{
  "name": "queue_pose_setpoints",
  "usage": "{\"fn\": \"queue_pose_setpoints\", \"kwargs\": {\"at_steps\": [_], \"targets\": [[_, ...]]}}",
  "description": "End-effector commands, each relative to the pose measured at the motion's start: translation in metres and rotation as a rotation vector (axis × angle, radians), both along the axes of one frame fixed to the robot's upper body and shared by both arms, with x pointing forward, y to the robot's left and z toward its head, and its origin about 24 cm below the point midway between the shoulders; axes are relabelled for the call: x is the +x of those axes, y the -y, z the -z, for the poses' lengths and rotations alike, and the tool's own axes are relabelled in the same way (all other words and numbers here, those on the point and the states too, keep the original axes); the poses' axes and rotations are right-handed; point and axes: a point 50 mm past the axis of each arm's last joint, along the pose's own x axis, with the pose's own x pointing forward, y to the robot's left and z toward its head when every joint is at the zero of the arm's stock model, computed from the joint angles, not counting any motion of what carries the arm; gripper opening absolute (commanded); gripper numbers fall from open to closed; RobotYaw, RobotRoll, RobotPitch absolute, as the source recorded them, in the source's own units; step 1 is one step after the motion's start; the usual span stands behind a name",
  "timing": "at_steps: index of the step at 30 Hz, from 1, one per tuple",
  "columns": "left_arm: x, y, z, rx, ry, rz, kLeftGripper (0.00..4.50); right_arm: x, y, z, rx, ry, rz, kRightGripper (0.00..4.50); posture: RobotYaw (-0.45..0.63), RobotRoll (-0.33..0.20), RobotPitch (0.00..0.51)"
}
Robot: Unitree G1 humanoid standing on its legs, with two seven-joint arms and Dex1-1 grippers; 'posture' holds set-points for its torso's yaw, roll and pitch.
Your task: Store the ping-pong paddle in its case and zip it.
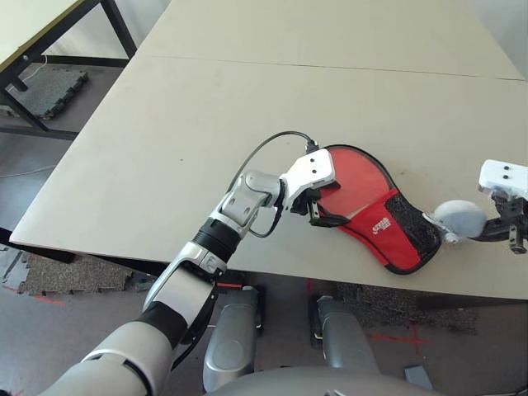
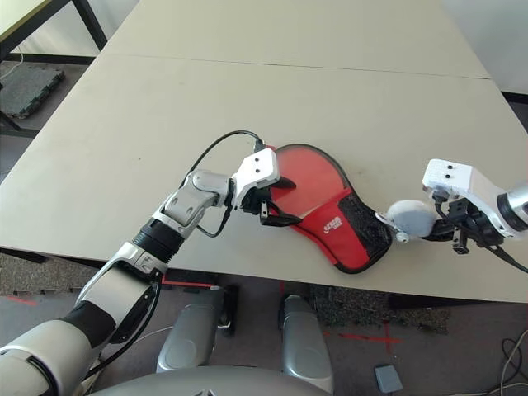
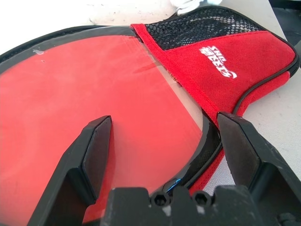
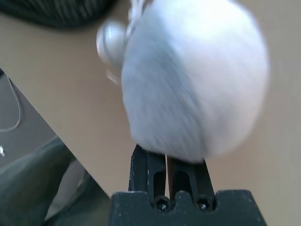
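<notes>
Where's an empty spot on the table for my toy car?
There's lots of bare table beyond the case, up to the thin seam line, and more to the left of the robot's left arm. It's crowded around the case: the left claw is over it, and the right claw is at the fluffy charm.

The place looks like a robotics lab or test room. Red tape crosses [image 2: 386, 339] mark the grey floor [image 2: 445, 355] around the desk [image 2: 289, 99], and loose cables [image 2: 513, 363] trail nearby.
</notes>
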Motion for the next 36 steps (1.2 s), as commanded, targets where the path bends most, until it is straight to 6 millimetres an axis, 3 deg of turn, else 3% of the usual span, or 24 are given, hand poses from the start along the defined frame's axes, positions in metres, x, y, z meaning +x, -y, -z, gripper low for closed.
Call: {"fn": "queue_pose_setpoints", "kwargs": {"at_steps": [1,4,10,15,20,25,31,36], "targets": [[0.000,-0.013,0.025,0.096,-0.086,-0.042,4.50,-0.012,0.015,0.011,-0.062,-0.103,0.066,0.01,0.05,0.000,0.203],[0.002,-0.015,0.023,0.090,-0.078,-0.052,4.50,-0.010,0.020,0.007,-0.047,-0.069,0.096,0.61,0.05,0.000,0.202],[0.005,-0.028,0.007,0.041,-0.061,-0.087,4.50,0.005,0.012,-0.024,0.253,0.082,0.210,2.72,0.05,0.000,0.195],[0.004,-0.047,-0.010,-0.016,-0.079,-0.146,4.50,0.013,0.020,-0.047,0.361,0.239,0.300,4.47,0.05,0.000,0.191],[0.003,-0.079,-0.031,-0.075,-0.077,-0.258,4.50,0.034,0.026,-0.051,0.453,0.509,0.427,4.47,0.06,0.000,0.186],[0.019,-0.118,-0.048,-0.189,-0.017,-0.576,4.50,0.054,0.023,-0.032,0.489,0.719,0.545,4.47,0.07,0.000,0.179],[0.044,-0.170,-0.039,-0.273,0.149,-1.142,4.50,0.070,0.024,-0.008,0.410,1.041,0.750,4.47,0.07,0.000,0.170],[0.048,-0.209,-0.026,-0.309,0.357,-1.537,4.50,0.077,0.024,0.010,0.308,1.318,1.045,4.47,0.06,0.000,0.154]]}}
